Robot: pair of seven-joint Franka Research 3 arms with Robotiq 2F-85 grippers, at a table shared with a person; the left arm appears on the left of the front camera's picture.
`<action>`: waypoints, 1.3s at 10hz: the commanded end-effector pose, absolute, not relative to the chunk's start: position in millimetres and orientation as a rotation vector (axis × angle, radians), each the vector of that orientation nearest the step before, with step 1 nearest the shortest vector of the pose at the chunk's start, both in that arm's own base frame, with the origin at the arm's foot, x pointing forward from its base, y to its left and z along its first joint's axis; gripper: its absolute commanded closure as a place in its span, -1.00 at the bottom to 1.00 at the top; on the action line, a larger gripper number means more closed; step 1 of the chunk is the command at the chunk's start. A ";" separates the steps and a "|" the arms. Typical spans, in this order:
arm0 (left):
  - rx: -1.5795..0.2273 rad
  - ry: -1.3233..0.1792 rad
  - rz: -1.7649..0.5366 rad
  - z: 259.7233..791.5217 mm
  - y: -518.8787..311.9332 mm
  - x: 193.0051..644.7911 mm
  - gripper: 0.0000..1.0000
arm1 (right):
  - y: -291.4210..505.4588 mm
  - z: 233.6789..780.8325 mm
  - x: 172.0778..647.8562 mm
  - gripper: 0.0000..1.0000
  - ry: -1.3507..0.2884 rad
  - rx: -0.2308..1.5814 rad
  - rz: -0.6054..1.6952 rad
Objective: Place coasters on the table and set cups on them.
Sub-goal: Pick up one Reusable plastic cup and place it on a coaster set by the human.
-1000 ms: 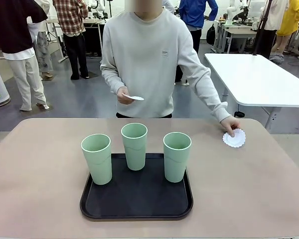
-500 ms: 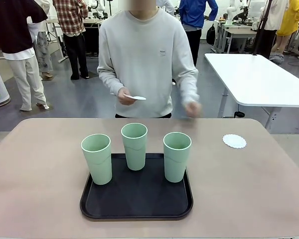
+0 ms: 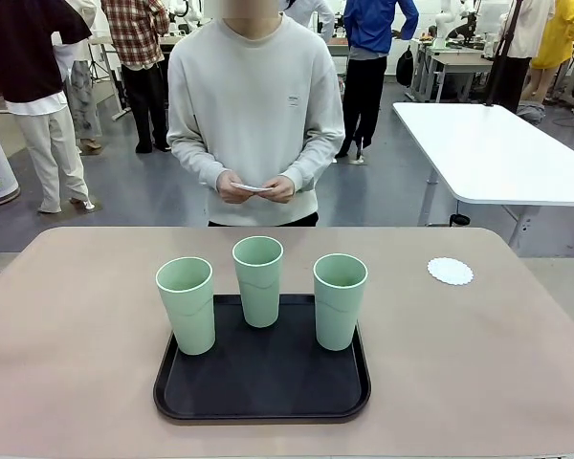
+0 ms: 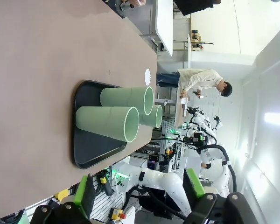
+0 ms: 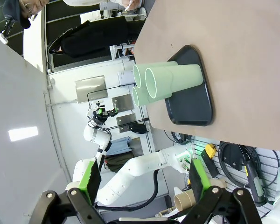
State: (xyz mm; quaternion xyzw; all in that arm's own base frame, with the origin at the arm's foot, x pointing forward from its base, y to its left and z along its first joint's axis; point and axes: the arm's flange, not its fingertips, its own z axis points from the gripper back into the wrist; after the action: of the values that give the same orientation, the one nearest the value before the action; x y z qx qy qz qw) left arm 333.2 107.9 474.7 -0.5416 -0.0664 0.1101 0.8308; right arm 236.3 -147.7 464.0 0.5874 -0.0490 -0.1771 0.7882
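Observation:
Three mint-green cups (image 3: pixel 186 304) (image 3: pixel 258 280) (image 3: pixel 340 300) stand upright on a black tray (image 3: pixel 263 382) in the middle of the beige table (image 3: pixel 77 335). One white lacy coaster (image 3: pixel 450 272) lies flat on the table at the far right. The person at the far side holds more coasters (image 3: pixel 253 188) in both hands at chest height. From the left wrist, my left gripper (image 4: pixel 140 196) is open and well back from the cups (image 4: pixel 112 122) and the coaster (image 4: pixel 148 76). The right gripper (image 5: pixel 144 182) is open too, far from the cups (image 5: pixel 179 78).
The tray (image 4: pixel 91 149) sits near the robot's edge of the table (image 4: pixel 60 56). A white table (image 3: pixel 497 153) stands behind on the right. Other people stand in the background. Bare tabletop lies left and right of the tray (image 5: pixel 191 102).
The person let go of the coaster on the table's right side and drew that hand back to the other hand at the chest. The cups stayed put.

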 end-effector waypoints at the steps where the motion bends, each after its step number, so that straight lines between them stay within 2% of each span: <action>1: -1.169 -0.149 0.218 475.4 106.4 336.2 -1.00 | -147.8 463.9 237.6 -1.00 -0.109 1.272 -0.377; 8: -1.169 -0.149 0.218 475.4 106.4 336.2 -1.00 | -147.7 464.0 236.3 -1.00 -0.106 1.265 -0.381; 9: -1.169 -0.149 0.218 475.4 106.4 336.2 -1.00 | -136.9 473.9 246.7 -1.00 -0.097 1.131 -0.244; 10: -1.169 -0.149 0.218 475.4 106.4 336.2 -1.00 | -118.0 489.8 267.8 -1.00 -0.176 0.977 -0.043; 11: -1.169 -0.149 0.218 475.4 106.4 336.2 -1.00 | -97.8 507.3 297.6 -1.00 -0.193 0.748 0.122; 12: -1.169 -0.149 0.218 475.4 106.4 336.2 -1.00 | -77.6 516.5 320.0 -1.00 -0.148 0.583 0.279; 13: -1.169 -0.149 0.218 475.4 106.4 336.2 -1.00 | -47.7 518.6 339.1 -1.00 -0.194 0.462 0.365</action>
State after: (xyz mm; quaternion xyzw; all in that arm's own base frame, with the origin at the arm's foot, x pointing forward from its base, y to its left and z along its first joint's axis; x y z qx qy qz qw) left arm 333.7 107.8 474.5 -0.5416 -0.0657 0.1101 0.8308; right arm 315.6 -48.9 528.7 0.3676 -0.0467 0.0596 0.9269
